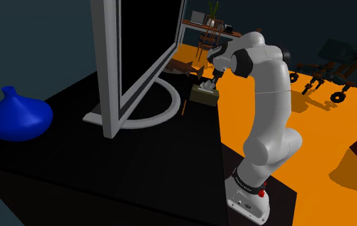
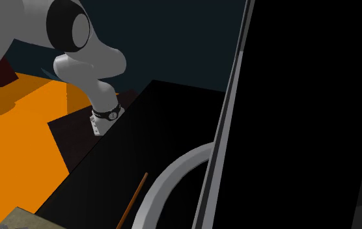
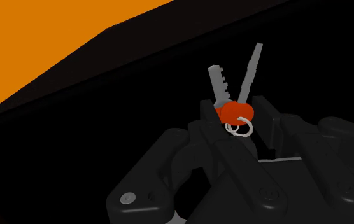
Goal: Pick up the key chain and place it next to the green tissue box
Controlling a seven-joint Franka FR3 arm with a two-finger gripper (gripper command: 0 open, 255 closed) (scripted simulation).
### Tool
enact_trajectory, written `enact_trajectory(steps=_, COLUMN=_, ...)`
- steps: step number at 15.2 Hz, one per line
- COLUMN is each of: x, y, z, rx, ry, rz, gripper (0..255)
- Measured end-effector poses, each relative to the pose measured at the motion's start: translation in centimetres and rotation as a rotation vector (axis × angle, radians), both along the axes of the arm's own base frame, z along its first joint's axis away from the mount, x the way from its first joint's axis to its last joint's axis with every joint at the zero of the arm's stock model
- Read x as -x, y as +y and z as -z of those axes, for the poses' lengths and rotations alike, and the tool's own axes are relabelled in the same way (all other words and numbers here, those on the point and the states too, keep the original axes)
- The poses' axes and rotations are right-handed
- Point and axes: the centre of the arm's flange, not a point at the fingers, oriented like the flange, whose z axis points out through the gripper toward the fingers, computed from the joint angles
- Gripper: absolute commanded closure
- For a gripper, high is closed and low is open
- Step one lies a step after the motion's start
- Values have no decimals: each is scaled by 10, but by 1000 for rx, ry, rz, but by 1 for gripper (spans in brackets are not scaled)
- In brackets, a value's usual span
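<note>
Wrist view: tool (image 3: pixel 235 109) is clasping the key chain (image 3: pixel 232 113) near the tissue box (image 1: pixel 204 94); its slim pinch may be risking slippage.

Key chain (image 3: pixel 235 111) seemingly clasped, tissue box (image 1: pixel 204 95) olive

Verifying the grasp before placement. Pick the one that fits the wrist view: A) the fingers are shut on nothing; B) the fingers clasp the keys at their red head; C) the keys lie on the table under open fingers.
B: the key chain sits clasped in the gripper by its red head.
</note>
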Motion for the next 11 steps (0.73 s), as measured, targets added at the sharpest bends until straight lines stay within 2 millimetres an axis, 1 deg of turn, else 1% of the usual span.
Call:
enact_trajectory(steps=2, x=0, y=0, z=0, rx=0, ry=0, rz=0, gripper=255)
enact_trajectory(steps=3, x=0, y=0, z=0, rx=0, ry=0, rz=0, gripper=0)
enact_trajectory(steps=9, x=0, y=0, z=0, rx=0, ry=0, rz=0, gripper=0)
enact_trajectory(steps=11, x=1, y=0, z=-14, rx=0, ry=0, rz=0, gripper=0)
